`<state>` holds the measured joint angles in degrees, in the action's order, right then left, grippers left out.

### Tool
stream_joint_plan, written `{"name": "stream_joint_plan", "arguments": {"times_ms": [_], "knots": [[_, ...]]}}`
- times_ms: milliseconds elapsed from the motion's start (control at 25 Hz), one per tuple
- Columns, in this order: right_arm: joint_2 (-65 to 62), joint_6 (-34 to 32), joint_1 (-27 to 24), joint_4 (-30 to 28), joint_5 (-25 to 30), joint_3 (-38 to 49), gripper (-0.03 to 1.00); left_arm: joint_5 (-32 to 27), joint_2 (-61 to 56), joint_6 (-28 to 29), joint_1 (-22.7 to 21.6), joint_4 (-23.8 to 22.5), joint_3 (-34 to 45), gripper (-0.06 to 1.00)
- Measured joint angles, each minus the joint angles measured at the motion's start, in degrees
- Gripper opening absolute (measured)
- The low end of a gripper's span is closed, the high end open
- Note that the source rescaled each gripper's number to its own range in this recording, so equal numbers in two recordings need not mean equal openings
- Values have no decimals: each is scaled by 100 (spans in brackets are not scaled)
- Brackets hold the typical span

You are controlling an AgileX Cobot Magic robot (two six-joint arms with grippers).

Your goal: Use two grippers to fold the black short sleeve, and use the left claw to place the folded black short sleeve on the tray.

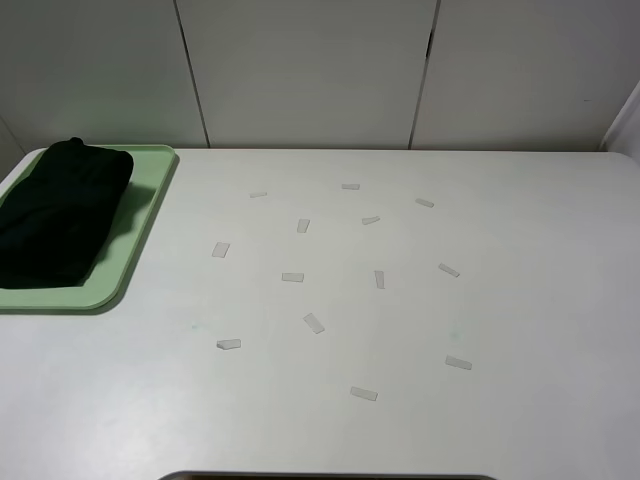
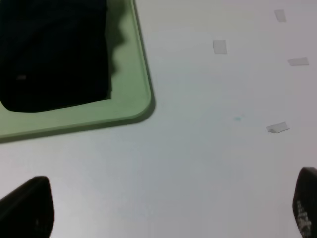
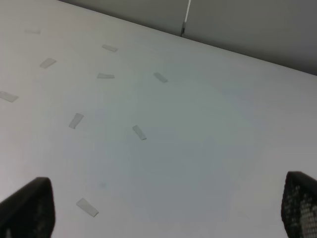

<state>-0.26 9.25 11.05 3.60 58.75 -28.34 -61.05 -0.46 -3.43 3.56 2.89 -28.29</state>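
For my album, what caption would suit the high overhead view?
Folded black short sleeve resting on the green tray, with tape strips scattered across the white table.

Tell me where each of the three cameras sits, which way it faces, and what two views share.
Exterior high: mounted above, looking down on the white table; no arm shows.
Left wrist: on the left arm, angled down at the green tray corner; left gripper fingertips wide apart, empty.
Right wrist: on the right arm, facing tape strips and the back wall; right gripper fingertips apart.
Shared: exterior and left wrist both show the folded black short sleeve on the tray.
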Motion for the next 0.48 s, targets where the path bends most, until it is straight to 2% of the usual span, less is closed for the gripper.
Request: {"name": "stream_joint_plan", "arguments": {"times_ms": [480], "knots": [[0, 0, 0, 0, 0, 0, 100, 0, 0, 6, 115, 6, 0, 96]]}}
